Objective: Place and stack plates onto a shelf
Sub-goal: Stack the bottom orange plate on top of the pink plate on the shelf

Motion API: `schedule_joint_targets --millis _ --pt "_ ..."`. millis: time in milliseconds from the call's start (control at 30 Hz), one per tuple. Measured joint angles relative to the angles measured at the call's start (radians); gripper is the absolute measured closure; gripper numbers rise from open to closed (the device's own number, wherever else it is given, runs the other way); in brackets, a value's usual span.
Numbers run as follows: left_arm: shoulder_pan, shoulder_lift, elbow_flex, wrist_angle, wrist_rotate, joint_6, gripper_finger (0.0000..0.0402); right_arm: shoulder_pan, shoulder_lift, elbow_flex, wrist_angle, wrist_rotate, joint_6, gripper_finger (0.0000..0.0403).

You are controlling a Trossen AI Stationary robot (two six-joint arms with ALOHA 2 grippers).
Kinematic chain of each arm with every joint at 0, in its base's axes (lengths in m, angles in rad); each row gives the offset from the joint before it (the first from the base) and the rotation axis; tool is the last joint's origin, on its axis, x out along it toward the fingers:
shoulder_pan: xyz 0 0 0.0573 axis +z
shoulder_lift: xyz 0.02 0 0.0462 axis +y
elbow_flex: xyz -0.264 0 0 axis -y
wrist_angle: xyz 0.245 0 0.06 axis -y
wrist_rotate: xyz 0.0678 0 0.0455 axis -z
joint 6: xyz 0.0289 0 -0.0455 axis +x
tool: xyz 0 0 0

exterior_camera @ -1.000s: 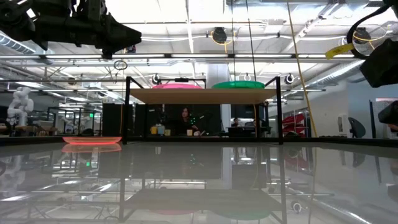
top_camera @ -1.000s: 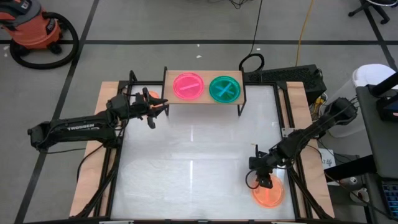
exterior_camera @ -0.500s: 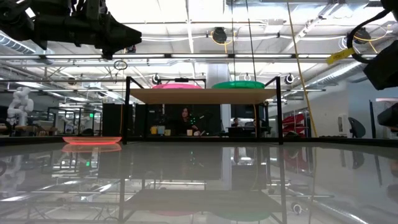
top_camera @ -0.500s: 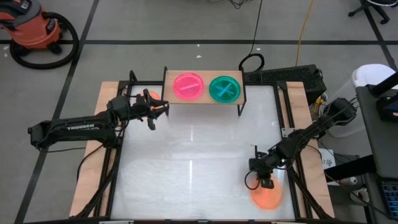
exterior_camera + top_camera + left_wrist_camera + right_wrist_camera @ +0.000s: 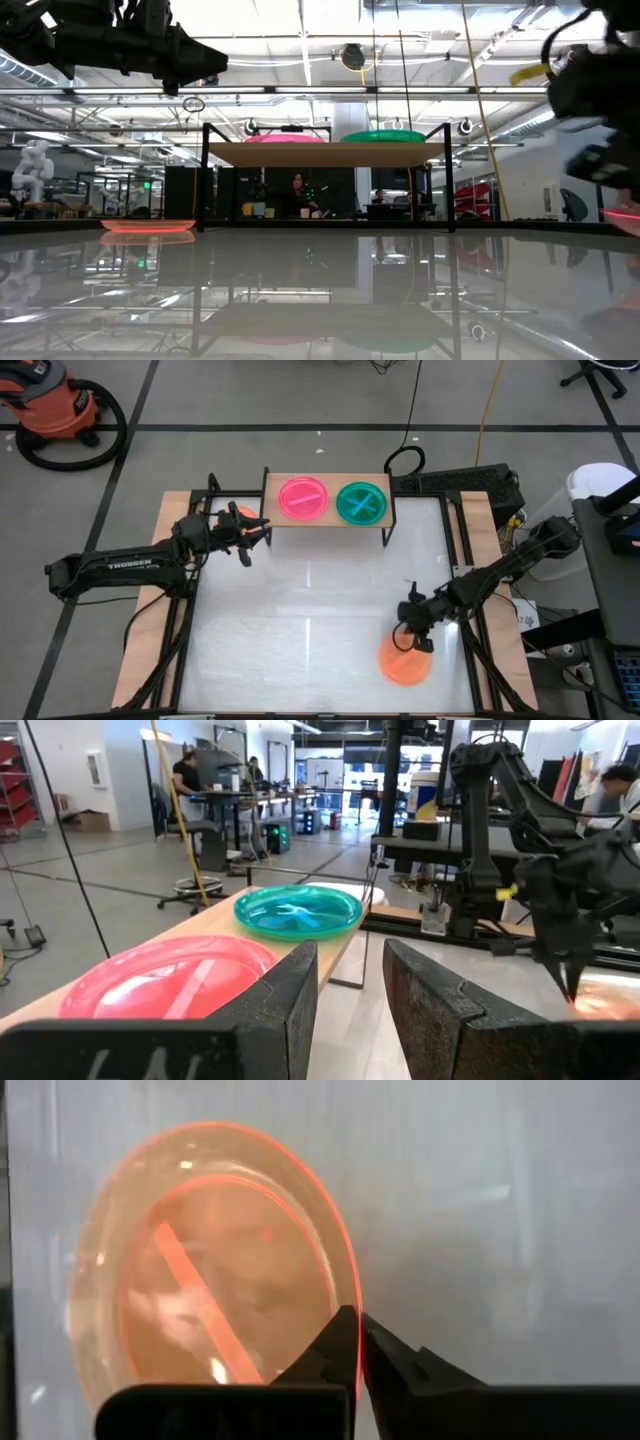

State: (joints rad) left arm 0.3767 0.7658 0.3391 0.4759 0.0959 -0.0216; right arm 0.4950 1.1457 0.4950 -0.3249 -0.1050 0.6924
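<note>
Right tool [image 5: 410, 643] near the desk's [image 5: 310, 610] front right corner, fingers pinched on the rim of an orange plate [image 5: 403, 662]. Shelf [image 5: 325, 520] at the desk's back edge carries a pink plate [image 5: 303, 498] and a green plate [image 5: 361, 502] side by side. Left tool [image 5: 252, 540] just beside the shelf's left end, fingers slightly apart, gripping nothing. Second orange plate [image 5: 147, 226] rests beneath it.

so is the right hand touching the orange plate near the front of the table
Touching. In the right wrist view the right hand is pinched shut on the rim of the orange plate; the high view shows the hand at that plate's edge too.
</note>
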Motion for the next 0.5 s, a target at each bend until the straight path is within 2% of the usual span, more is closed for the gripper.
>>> schedule_joint_targets --millis 167,300,400,500 --pt "0.000 0.000 0.000 0.029 -0.001 0.001 0.0279 -0.102 -0.081 0.000 0.056 0.143 -0.114 0.0403" --pt "0.000 0.000 0.000 0.091 -0.003 0.049 0.0279 -0.224 -0.129 0.000 0.205 0.280 -0.253 0.0403" --pt "0.000 0.000 0.000 0.134 -0.028 0.054 0.0279 -0.345 -0.150 0.001 0.388 0.316 -0.370 0.0403" --pt "0.001 0.000 0.000 0.141 -0.051 0.074 0.0279 -0.487 -0.149 0.002 0.616 0.291 -0.480 0.0403"
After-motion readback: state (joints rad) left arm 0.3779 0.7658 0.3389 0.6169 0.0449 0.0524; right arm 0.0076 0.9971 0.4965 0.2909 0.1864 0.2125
